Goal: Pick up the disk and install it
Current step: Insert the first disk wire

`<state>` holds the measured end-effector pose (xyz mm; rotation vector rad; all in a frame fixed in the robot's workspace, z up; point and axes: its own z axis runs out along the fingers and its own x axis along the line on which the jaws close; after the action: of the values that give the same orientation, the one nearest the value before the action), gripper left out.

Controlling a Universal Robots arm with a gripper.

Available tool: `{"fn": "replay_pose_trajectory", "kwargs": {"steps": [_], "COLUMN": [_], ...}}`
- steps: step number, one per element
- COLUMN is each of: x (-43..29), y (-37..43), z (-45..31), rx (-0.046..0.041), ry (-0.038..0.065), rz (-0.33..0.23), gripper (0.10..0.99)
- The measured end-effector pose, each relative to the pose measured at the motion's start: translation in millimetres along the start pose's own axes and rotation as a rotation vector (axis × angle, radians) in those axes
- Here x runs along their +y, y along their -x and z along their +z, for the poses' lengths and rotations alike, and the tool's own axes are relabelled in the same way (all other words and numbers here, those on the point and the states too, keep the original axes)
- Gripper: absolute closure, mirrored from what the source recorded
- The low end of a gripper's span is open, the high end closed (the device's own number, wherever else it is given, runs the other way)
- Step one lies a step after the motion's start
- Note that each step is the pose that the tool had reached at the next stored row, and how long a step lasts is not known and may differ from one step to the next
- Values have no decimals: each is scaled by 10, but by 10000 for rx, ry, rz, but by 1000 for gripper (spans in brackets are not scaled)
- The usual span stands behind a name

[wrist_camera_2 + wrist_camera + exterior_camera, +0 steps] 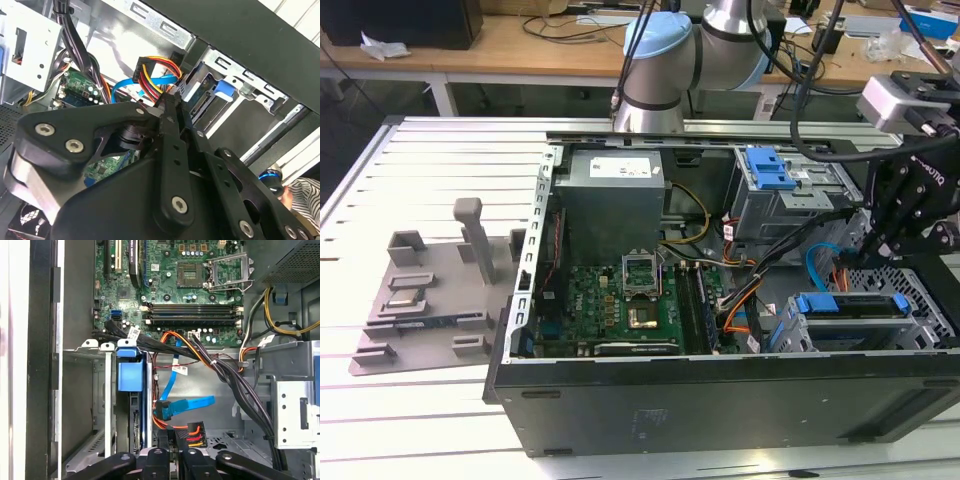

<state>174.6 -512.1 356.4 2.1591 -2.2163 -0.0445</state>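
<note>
In the exterior view the black two-fingered gripper (880, 262) hangs inside the open black computer case (720, 400), at the corner on the exterior view's right, just above the grey metal drive cage (920, 330). The flat silver disk in its blue plastic frame (850, 304) sits slotted in that cage, directly below and beside the gripper.

The first wrist view looks past the gripper's fingertips (170, 437), which stand close together with a narrow gap and sit just short of the black power plug with red, orange and yellow wires (192, 432). Just beside the fingers the disk (137, 410) stands edge-on in its bay, blue frame tab uppermost, and a blue flat data cable (187, 404) loops right at the fingertips. Beyond lies the green motherboard (175, 275).

The second wrist view shows the fingers (170, 130) from the side, tips just short of the same plug (152, 75), with the cage's metal wall (240, 80) close on one side. Room is tight: a black cable bundle (235, 380) crosses just beyond the gripper, while the case floor beside the plug is open.
</note>
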Motion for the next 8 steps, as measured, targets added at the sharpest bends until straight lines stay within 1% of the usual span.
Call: {"fn": "replay_pose_trajectory", "kwargs": {"steps": [1,3,5,7,8], "x": [-1,-6,-15,-33,-37], "y": [-22,-124,-156,-215,-229], "z": [1,10,24,51,57], "rx": [0,32,40,52,54], "ry": [0,-1,-1,-1,-1], "rz": [0,2,2,4,3], "gripper": [918,918,918,918,918]}}
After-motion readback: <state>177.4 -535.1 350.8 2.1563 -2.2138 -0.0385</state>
